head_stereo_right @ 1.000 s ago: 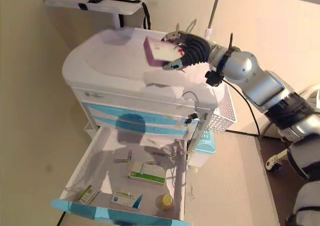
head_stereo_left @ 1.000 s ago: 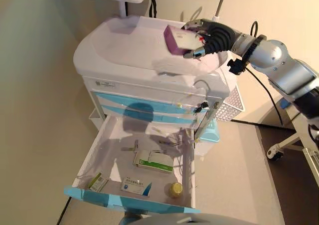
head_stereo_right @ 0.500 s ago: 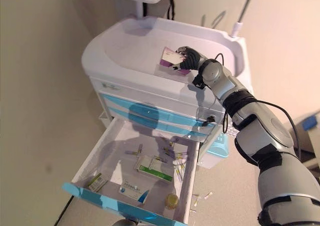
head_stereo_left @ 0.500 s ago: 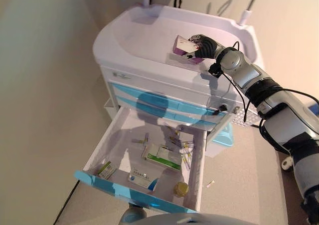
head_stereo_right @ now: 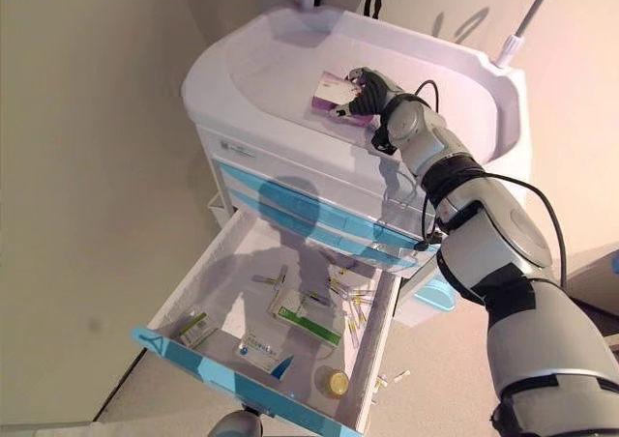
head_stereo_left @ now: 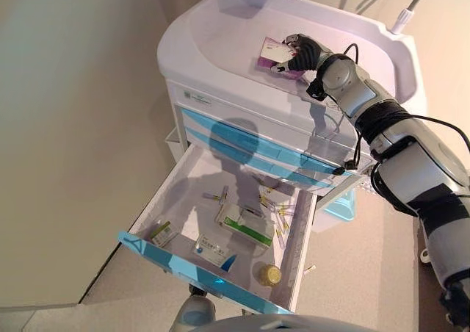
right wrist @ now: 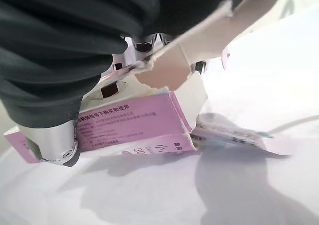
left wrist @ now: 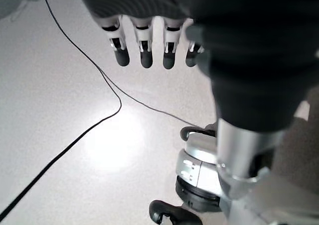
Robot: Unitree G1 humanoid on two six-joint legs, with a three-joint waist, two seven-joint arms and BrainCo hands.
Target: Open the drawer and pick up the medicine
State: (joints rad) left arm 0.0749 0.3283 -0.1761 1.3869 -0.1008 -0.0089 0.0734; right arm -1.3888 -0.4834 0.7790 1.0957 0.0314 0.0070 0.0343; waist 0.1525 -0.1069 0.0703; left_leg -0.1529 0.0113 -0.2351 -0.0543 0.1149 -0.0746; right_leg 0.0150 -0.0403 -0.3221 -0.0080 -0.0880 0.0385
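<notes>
purple medicine box (right wrist: pixel 134 123) hides most right hand (head_stereo_left: pixel 302 53) fingers (right wrist: pixel 55 145).

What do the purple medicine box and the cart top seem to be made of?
The purple medicine box, held by the right robot hand, looks like thin printed cardboard: its end flaps are torn open, showing a plain, unprinted inside. The cart top seems to be moulded white plastic, smooth and faintly glossy, with rounded raised edges.
</notes>
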